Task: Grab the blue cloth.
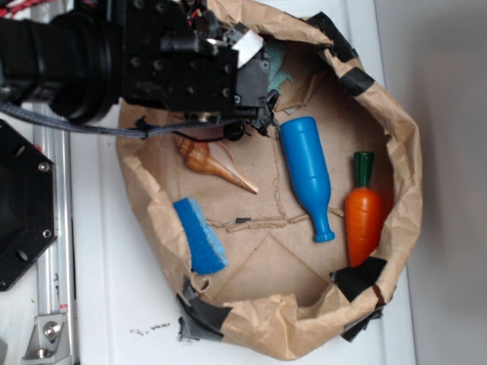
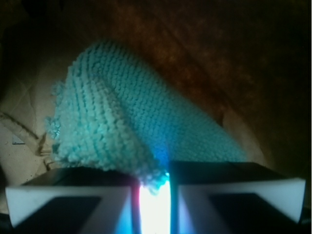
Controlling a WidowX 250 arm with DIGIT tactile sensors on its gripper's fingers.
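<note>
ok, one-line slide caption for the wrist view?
Wrist view: gripper pinching a corner of the fuzzy pale teal-blue terry cloth, which tents up over the brown paper liner.

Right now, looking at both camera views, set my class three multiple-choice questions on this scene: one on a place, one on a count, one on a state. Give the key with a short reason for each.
1. Where does the carrot lie in the exterior view?
A. Beside the blue bottle, on its side toward the bag's right wall
B. On top of the sponge
C. Outside the paper bag

2. How many seashells lie in the bag?
A. None
B. One
C. Three

3. What is the end effector doing in the wrist view?
A. Wide open over bare paper
B. Closed on the blue cloth
C. Holding the bottle

Key: 1 A, the carrot lies next to the bottle, near the right wall. 2 B, a single seashell shows. 3 B, a corner of cloth sits pinched between the nearly closed fingers.
</note>
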